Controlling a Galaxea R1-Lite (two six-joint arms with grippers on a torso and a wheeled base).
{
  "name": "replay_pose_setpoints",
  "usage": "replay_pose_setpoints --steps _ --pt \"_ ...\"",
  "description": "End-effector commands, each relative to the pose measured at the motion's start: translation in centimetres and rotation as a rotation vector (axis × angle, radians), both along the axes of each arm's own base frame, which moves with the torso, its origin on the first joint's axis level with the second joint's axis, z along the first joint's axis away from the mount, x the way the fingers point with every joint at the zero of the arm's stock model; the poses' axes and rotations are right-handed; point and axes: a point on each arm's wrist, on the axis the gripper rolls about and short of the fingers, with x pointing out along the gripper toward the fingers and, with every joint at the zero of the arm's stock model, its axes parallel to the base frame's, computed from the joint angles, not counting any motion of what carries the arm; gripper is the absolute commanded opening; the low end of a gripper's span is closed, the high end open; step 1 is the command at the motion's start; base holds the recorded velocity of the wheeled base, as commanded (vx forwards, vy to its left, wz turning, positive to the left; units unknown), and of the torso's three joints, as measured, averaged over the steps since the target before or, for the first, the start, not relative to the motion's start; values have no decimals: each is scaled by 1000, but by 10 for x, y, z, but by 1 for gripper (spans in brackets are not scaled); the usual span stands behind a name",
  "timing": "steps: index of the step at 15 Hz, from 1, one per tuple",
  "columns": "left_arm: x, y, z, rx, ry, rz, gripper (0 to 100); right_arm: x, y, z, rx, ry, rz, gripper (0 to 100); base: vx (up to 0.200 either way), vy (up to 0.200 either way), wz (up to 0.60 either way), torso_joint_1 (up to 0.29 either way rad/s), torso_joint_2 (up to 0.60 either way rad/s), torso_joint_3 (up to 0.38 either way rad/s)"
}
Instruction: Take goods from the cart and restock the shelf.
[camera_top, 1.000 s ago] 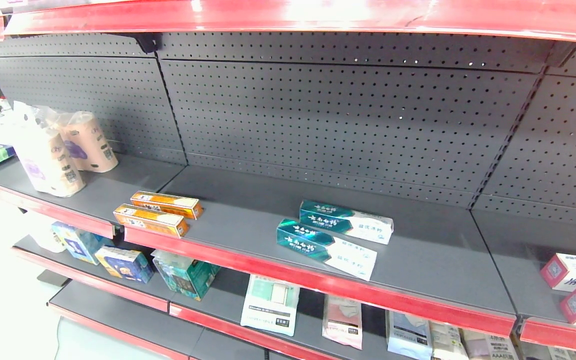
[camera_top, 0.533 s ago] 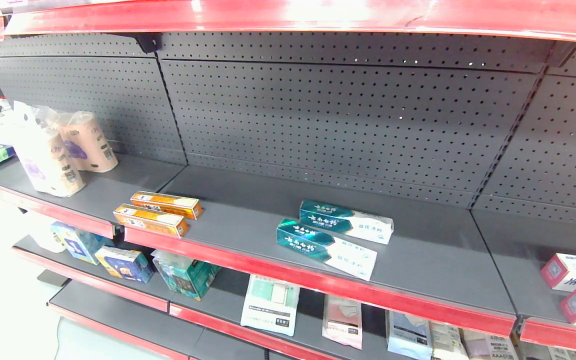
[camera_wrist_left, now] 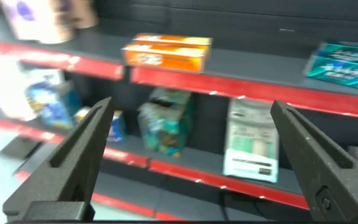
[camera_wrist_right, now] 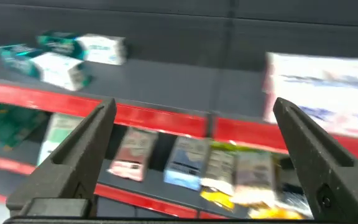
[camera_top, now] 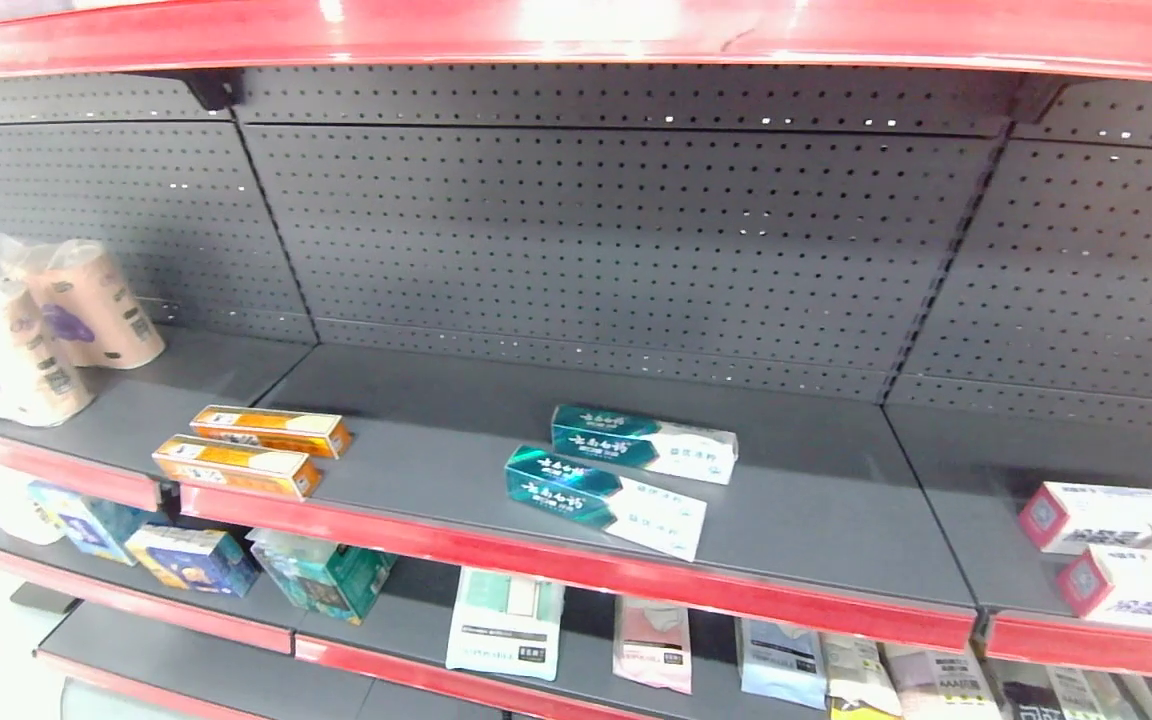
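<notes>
Shelf: a dark grey flat metal shelf [camera_top: 456, 400] with a glossy red front strip [camera_top: 536, 560] runs across the head view. Behind it stands a matt grey back panel [camera_top: 586, 230] punched with even rows of small holes.
Middle of shelf: 2 long teal-and-white cardboard cartons [camera_top: 604, 499] with shiny print lie flat just beside each other. The front one is close to the red front strip.
Left of them: 2 long orange-and-cream cardboard cartons [camera_top: 236, 466] lie flat and parallel, the front one at the shelf's edge.
Far left: 2 rounded packs of paper rolls in crinkled clear film [camera_top: 86, 310] stand side by side, tilted.
Far right bay: 2 rectangular red-and-white cartons [camera_top: 1116, 518] lie flat, one behind the other.
Lower shelf: flat soft pouches [camera_top: 506, 620] lean upright in a row. To their left are a teal box under clear wrap [camera_top: 321, 575] and a blue printed box [camera_top: 194, 558].
Left gripper: the left gripper [camera_wrist_left: 191, 106] has 2 dark, matt, wedge-shaped fingers [camera_wrist_left: 79, 162] spread wide with nothing between them. It faces the orange-and-cream cartons and the lower shelf.
Right gripper: the right gripper [camera_wrist_right: 194, 102] is spread the same way and holds nothing. It faces the shelf front, with the teal-and-white and red-and-white cartons beyond it.
</notes>
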Motion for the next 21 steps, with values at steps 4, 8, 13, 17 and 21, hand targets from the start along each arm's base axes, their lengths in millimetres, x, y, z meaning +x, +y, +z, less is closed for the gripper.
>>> replay_pose_setpoints --steps 4,8,13,17,21 --pt "0 0 0 0 0 0 100 0 0 0 -2 1 0 100 0 0 -600 4 -2 2" --pt "0 0 0 13 0 -9 100 0 0 0 -3 1 0 100 0 0 0 0 0 0" --pt "60 -3 160 -242 55 -105 100 0 0 0 -3 1 0 100 0 0 0 0 0 0" --pt "161 10 141 -130 404 145 100 0 0 0 -3 1 0 100 0 0 0 0 0 0" --pt "209 12 104 -150 638 112 100 0 0 0 -3 1 0 100 0 0 0 0 0 0"
